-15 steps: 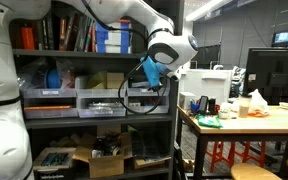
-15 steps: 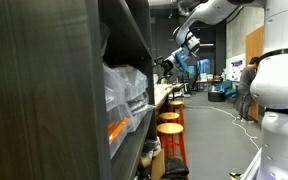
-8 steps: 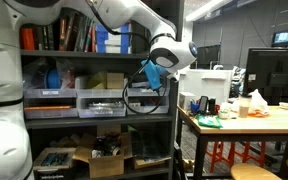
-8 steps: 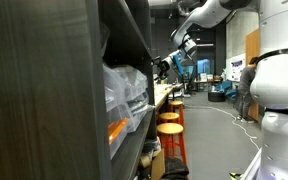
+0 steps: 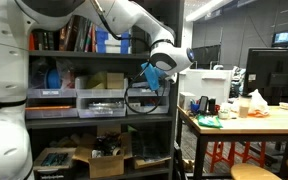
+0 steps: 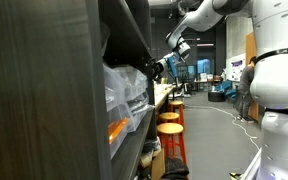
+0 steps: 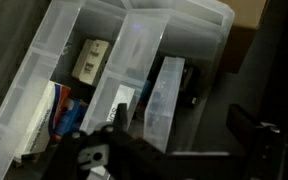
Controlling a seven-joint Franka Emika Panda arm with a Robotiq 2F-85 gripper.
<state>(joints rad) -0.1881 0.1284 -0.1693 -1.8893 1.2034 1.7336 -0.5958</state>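
Gripper (image 5: 152, 76) hanging over the clear plastic bins (image 7: 134, 50) on the middle shelf (image 5: 94, 118), jaws spread apart
It's sitting close to the shelf post (image 5: 175, 110), so any sideways drift is risking clipping a thin bin wall.

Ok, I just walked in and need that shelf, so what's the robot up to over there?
The robot arm is reaching toward the shelf. Its gripper is open and holds nothing, hovering close over a row of clear plastic bins. The bins hold small boxes and parts, which are too blurred to name. The wooden table beside the shelf is out of the arm's way.
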